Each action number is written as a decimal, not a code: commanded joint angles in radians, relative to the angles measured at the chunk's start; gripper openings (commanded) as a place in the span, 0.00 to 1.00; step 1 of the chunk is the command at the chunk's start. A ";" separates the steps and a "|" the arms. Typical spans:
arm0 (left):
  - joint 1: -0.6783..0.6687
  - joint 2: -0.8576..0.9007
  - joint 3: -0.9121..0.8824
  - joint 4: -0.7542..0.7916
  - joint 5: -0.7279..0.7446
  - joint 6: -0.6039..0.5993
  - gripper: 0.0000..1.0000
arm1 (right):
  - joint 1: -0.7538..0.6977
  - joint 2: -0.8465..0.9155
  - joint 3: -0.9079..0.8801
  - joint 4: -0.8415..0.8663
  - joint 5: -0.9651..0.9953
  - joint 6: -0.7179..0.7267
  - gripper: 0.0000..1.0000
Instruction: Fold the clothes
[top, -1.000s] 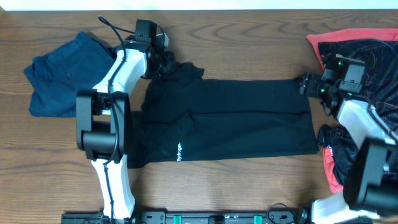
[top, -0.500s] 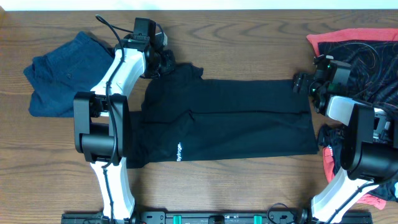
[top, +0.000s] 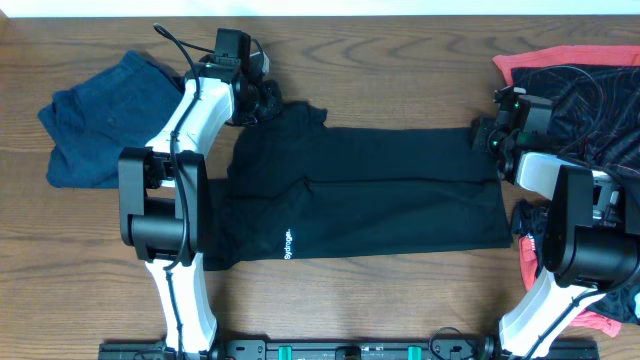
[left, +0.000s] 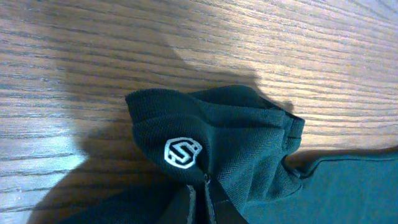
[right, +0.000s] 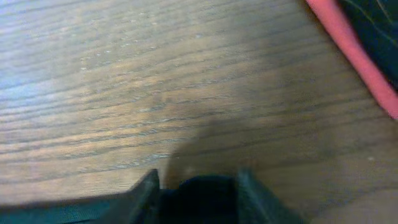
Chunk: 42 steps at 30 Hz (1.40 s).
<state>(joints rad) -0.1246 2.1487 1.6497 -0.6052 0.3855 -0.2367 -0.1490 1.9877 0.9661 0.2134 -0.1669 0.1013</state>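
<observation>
A black garment (top: 370, 190) lies spread flat across the middle of the table in the overhead view. My left gripper (top: 268, 100) is at its far left corner. In the left wrist view its fingers (left: 205, 200) are shut on a bunched fold of the black fabric that carries a white hexagon logo (left: 182, 152). My right gripper (top: 484, 135) is at the garment's far right corner. In the blurred right wrist view its fingers (right: 198, 191) stand apart with a lump of the black fabric (right: 199, 196) between them.
A folded blue garment (top: 95, 120) lies at the far left. A heap of red and black clothes (top: 585, 90) sits at the far right, its red edge also showing in the right wrist view (right: 354, 56). Bare wood lies beyond the garment's far edge.
The right arm has swung its elbow in and brought its gripper a little left onto the garment's far right corner. The left arm and garment have barely moved.
</observation>
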 joint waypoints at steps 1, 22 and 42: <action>0.002 -0.011 -0.003 -0.008 -0.005 -0.005 0.06 | 0.008 0.034 -0.009 -0.035 0.055 0.026 0.18; 0.012 -0.183 -0.003 -0.093 -0.005 0.000 0.06 | -0.012 -0.218 -0.009 -0.239 0.067 0.092 0.01; 0.012 -0.247 -0.005 -0.854 -0.195 0.084 0.06 | -0.039 -0.534 -0.009 -0.936 0.272 0.048 0.01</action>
<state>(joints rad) -0.1181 1.9129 1.6459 -1.4303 0.2749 -0.1776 -0.1753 1.4673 0.9577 -0.7174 0.0265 0.1406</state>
